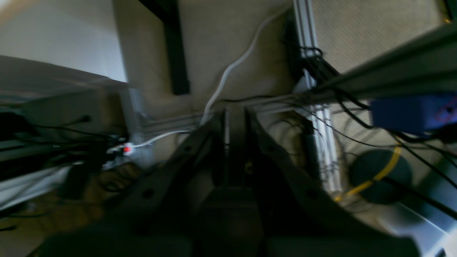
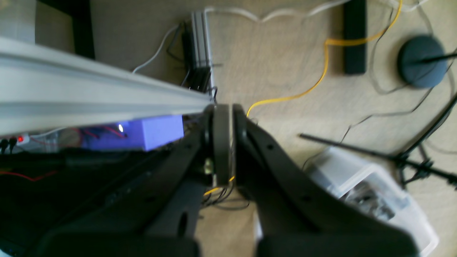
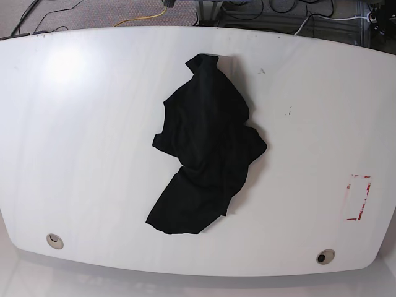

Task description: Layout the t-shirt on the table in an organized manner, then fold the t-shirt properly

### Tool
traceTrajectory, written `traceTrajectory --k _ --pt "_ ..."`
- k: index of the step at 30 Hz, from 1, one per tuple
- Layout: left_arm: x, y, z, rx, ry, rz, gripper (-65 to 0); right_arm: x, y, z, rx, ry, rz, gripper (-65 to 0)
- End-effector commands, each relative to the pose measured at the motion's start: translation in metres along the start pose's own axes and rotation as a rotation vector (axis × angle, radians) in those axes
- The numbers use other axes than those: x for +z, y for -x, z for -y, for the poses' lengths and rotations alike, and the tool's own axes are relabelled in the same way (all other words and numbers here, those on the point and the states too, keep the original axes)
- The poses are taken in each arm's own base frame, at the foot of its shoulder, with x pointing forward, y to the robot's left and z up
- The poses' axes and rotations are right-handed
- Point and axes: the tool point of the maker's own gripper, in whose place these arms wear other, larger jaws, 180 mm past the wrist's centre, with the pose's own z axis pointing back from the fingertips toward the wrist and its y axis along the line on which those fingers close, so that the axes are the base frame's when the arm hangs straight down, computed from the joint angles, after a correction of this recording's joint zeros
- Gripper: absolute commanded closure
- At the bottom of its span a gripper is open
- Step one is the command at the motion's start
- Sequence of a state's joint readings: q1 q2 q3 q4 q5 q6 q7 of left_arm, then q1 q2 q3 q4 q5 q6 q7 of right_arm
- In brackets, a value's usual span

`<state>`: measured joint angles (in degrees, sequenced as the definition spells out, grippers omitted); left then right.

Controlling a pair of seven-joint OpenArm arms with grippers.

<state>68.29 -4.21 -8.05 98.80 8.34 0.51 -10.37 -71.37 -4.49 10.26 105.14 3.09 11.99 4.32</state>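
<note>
The black t-shirt [image 3: 207, 148] lies crumpled in a heap near the middle of the white table [image 3: 93, 124], stretching from the far centre towards the near edge. No arm or gripper shows in the base view. My left gripper [image 1: 235, 117] looks shut and empty, out over the floor and frame rails away from the table; that view is dark and blurred. My right gripper [image 2: 231, 110] is shut and empty, also over the floor beside an aluminium rail. The t-shirt does not show in either wrist view.
A red tape rectangle [image 3: 358, 198] marks the table's right side. Two grommet holes [image 3: 54, 241] [image 3: 325, 256] sit near the front edge. The wrist views show carpet, cables, an aluminium rail [image 2: 89, 92], a blue box [image 2: 150, 132] and a clear plastic bin [image 2: 371, 192].
</note>
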Motion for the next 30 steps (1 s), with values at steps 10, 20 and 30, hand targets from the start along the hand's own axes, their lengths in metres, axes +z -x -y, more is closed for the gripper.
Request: traceTrajectory --k 10,20,30 --pt "0.020 -0.024 -0.007 -0.016 0.009 0.057 -0.6 0.017 -0.043 -0.003 -0.012 0.000 0.105 -1.7" --pt "0.024 -0.040 -0.028 0.087 0.012 0.096 -0.6 0.019 -0.057 -0.002 -0.066 -0.006 0.156 -1.6" --pt "0.024 -0.044 -0.056 0.088 -0.041 0.112 -0.6 0.022 -0.075 -0.002 -0.064 -0.007 0.253 -1.6"
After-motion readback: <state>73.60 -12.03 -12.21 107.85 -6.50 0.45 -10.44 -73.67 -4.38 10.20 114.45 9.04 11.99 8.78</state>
